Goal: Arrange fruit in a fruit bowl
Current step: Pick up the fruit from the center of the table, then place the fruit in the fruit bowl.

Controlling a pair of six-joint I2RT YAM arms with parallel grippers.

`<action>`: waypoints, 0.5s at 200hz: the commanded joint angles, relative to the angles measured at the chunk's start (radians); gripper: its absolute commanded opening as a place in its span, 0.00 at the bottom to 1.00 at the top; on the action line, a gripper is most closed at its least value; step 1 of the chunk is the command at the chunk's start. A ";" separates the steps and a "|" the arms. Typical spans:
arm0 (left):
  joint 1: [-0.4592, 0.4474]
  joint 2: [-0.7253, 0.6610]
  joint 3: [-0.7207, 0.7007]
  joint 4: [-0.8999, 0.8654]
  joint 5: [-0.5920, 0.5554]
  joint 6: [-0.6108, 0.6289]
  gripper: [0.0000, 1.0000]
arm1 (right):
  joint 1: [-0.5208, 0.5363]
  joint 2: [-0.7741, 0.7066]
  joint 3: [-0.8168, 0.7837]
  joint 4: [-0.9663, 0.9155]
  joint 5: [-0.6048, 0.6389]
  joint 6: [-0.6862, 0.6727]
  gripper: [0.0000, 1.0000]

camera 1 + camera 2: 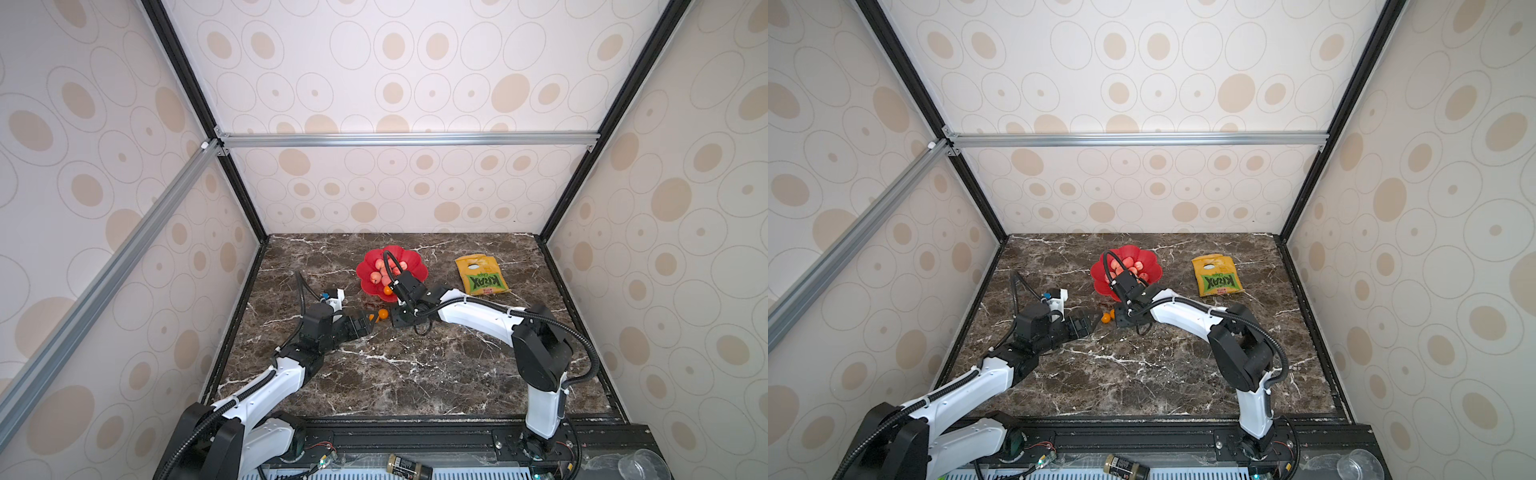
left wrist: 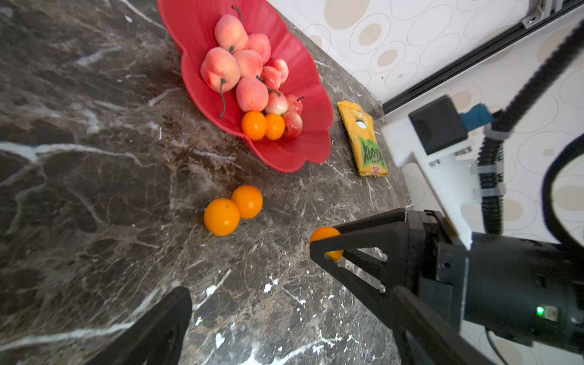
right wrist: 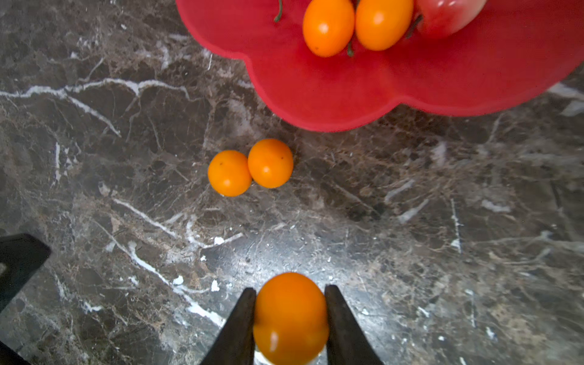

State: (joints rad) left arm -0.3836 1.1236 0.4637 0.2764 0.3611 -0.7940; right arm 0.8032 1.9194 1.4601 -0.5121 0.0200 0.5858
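Peaches point(image 2: 220, 69) and two orange fruits point(image 2: 254, 125) lie in the bowl point(image 2: 294, 158); the right hand point(image 3: 290, 289) grips a third orange fruit point(image 3: 290, 319), the left hand point(image 1: 365, 324) is open, and a loose pair point(image 3: 229, 173) waits on the bench point(image 3: 126, 221).

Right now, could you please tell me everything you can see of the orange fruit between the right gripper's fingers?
The orange fruit is small, slightly oval, smooth and glossy, bright orange with a pale highlight; no stem shows. The right gripper is closed on it, one black finger against each side. It sits low over the marble table; whether it touches is unclear. It is apart from the two loose orange fruits and outside the red bowl.
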 commanded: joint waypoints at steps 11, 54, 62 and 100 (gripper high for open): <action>0.007 0.061 0.097 0.070 0.012 -0.008 0.98 | -0.044 0.010 0.070 -0.043 0.000 -0.031 0.34; 0.035 0.145 0.182 0.072 0.033 0.022 0.98 | -0.083 0.093 0.190 -0.088 -0.017 -0.075 0.34; 0.042 0.158 0.194 0.076 0.038 0.025 0.98 | -0.089 0.110 0.214 -0.093 -0.020 -0.082 0.34; 0.070 0.226 0.236 0.108 0.056 0.029 0.98 | -0.098 0.219 0.364 -0.147 -0.039 -0.116 0.34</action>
State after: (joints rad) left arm -0.3302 1.3170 0.6479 0.3405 0.3958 -0.7849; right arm 0.7078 2.0731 1.7416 -0.5907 -0.0044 0.5053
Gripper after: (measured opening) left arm 0.981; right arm 0.342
